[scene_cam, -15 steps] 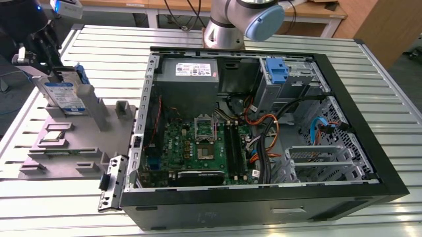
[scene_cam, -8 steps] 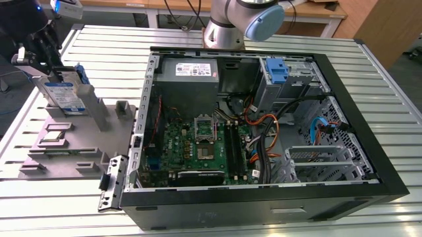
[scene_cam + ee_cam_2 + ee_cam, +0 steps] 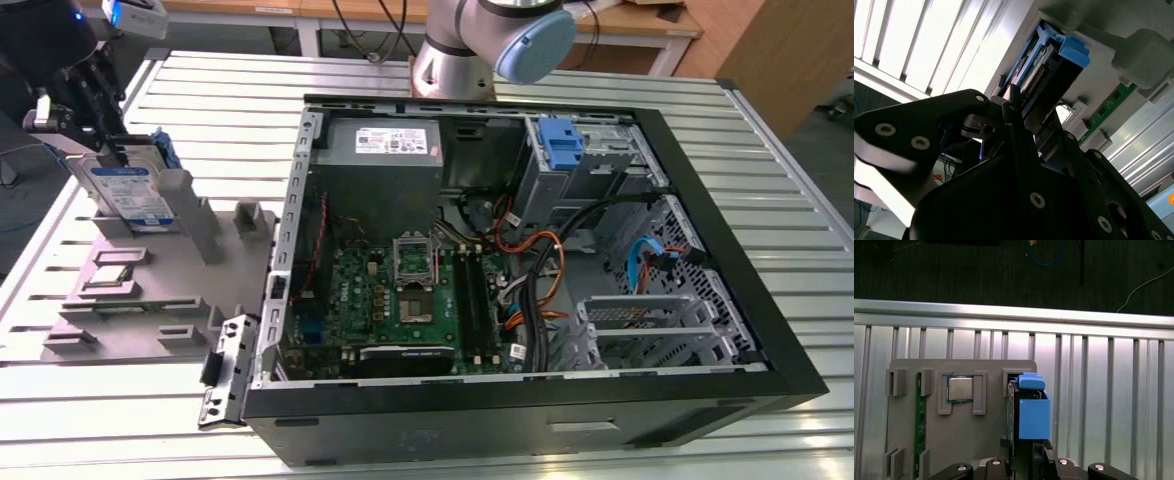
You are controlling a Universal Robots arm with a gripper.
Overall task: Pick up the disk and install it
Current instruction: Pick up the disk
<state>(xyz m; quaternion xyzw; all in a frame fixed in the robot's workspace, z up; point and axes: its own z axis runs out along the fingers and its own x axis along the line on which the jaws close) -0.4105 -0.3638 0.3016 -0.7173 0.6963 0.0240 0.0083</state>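
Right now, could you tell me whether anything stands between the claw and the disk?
Nothing visible does: the claw is at the top edge of the disk, which stands upright in the grey holder.

Blue-framed disk (image 3: 130,195) upright on edge

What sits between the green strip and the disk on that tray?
A square silver chip lies between the green strip and the disk, in the first wrist view.

Open computer case (image 3: 441,430) sits on the slatted metal table (image 3: 120,420), motherboard (image 3: 400,300) and grey power supply (image 3: 380,145) exposed. By the table's edge at the exterior view's left, a grey fixture tray (image 3: 147,290) carries a processor chip (image 3: 960,388) and a green memory stick (image 3: 918,420).
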